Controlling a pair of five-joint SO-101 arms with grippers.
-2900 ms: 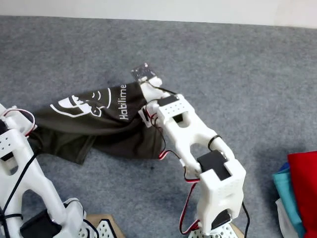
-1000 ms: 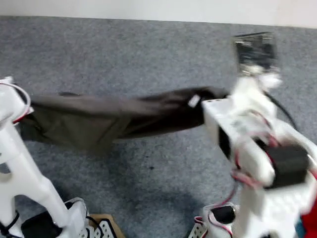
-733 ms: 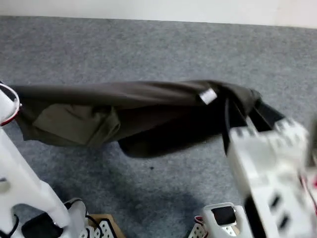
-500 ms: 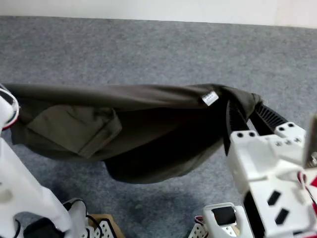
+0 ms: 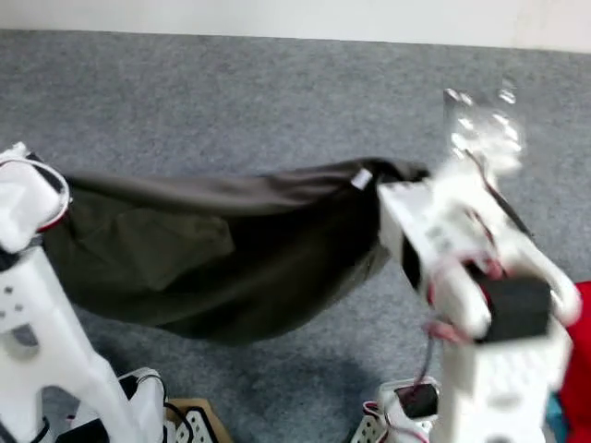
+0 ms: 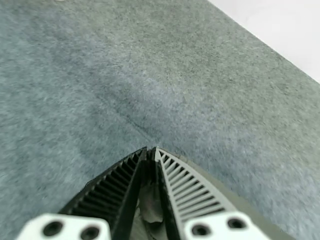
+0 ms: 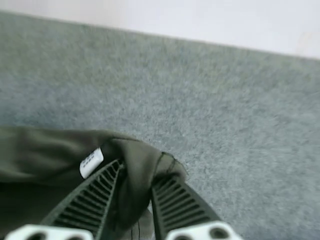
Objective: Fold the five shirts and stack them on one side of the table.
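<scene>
Between left end effector [image 6: 151, 150] and right end effector [image 7: 138, 171], shirt [image 5: 231, 249] edge spans taut.

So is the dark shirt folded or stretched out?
Stretched out, not folded: the dark shirt hangs sagging between the left fingers and right fingers, each pinching one end.

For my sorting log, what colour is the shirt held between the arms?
The shirt is dark olive-brown, best seen in the high view.
</scene>
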